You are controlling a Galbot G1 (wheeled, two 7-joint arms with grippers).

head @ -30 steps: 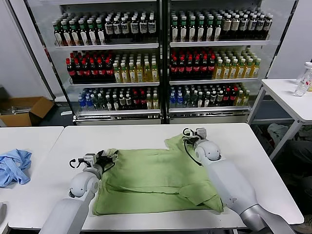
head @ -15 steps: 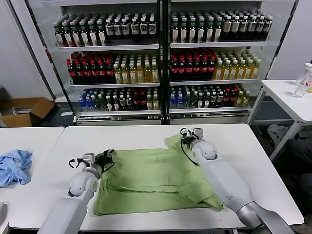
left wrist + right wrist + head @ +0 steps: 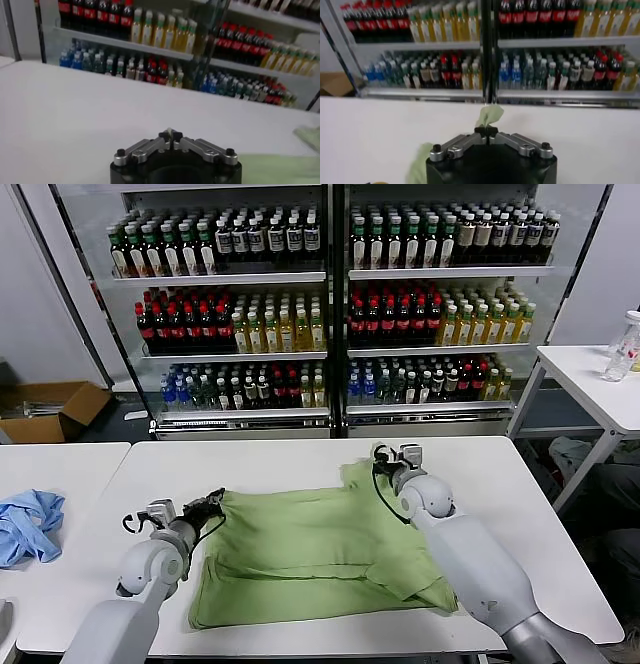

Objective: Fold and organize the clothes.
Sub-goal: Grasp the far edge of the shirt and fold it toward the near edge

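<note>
Far left, on the side table: blue garment (image 3: 28,525), not part of this. Then the L gripper (image 3: 207,506), low on the table (image 3: 520,484), right at the shirt's (image 3: 320,554) far-left top corner. Wrist cam shows its fingers (image 3: 170,136) pinched together at the tips; can't tell if cloth is caught between them, though a strip of green sits just beside the tool. So: closed, grip unconfirmed.

Shirt itself lies spread mid-table, plain side up, no print showing, long axis running across, L to R. Bottom edge looks partly doubled, lower-right part rumpled under the R arm.

R gripper (image 3: 396,456) is at the far-right top corner, by the sleeve. Fingers (image 3: 485,131) clamped tight, and a tuft of green cloth pokes out past them, so it's got the shirt.

Key relation, my read: both tools sit on the far edge, one at each end of the long axis, the body of the shirt lying toward the robot from both. Neither arm nearer; each owns its corner. A fold would likely mean carrying that edge toward the near hem, both together.
</note>
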